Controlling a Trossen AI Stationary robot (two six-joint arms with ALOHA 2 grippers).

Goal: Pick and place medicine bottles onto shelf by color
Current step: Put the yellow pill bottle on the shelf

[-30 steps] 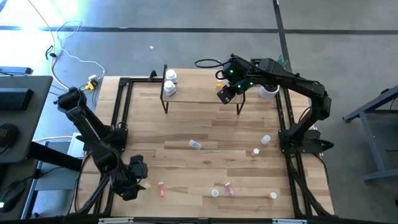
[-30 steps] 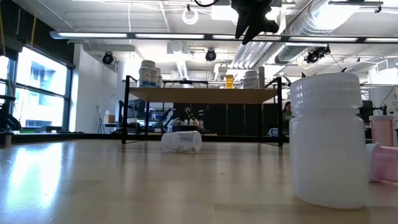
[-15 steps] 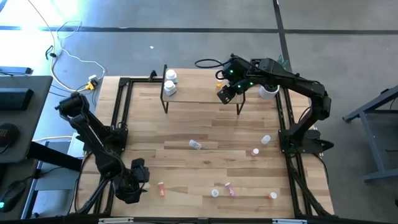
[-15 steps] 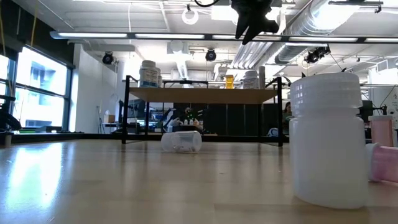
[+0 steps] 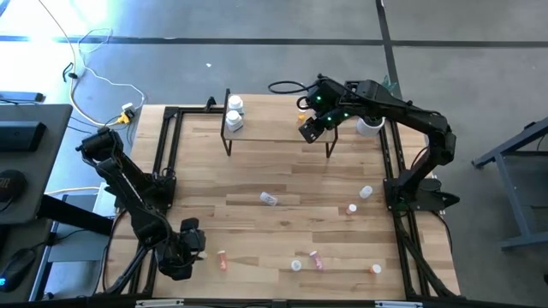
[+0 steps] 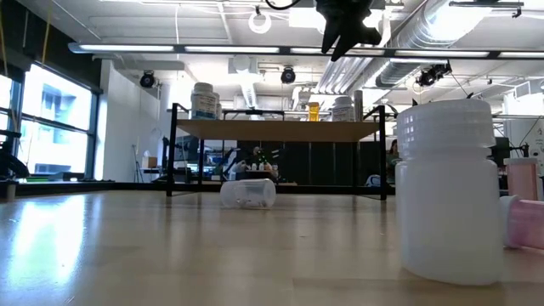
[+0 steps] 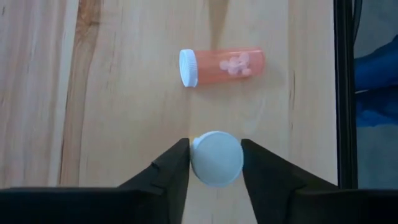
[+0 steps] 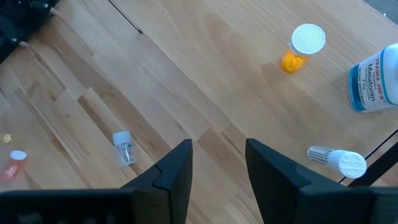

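Pick step in hand at the near left corner of the light-wood table (image 5: 282, 171). Left gripper (image 7: 216, 163) down over the planks, both dark fingers (image 7: 176, 165) pressed against the sides of a small upright bottle with a round white cap (image 7: 216, 158), seen cap-on; body colour hidden under the cap. Just beyond it, lying on its side and untouched, an orange pill bottle with a white cap (image 7: 222, 66).

Right gripper (image 5: 309, 128) hanging above the right end of the low light-wood shelf with black metal legs (image 5: 278, 128), fingers (image 8: 174, 174) spread and pinching nothing. Already on the shelf: two white bottles (image 5: 234, 115) at the left end; at the right end an upright orange bottle (image 8: 298, 50), a larger white bottle with a blue label (image 8: 376, 81) and a small white-capped one standing upright (image 8: 339, 160).

Loose on the table: a clear bottle on its side (image 5: 269, 198) near the middle, two small ones (image 5: 358, 200) towards the right edge, and several pink, white and orange ones (image 5: 312, 262) along the near edge.

Next, probably: straight lift with the grip held firm, clearing the lying orange bottle, then a long carry to the far edge. Shelf spot to be picked only once the body colour shows. Round, smooth body liable to twist or slip between the fingers during the swing.
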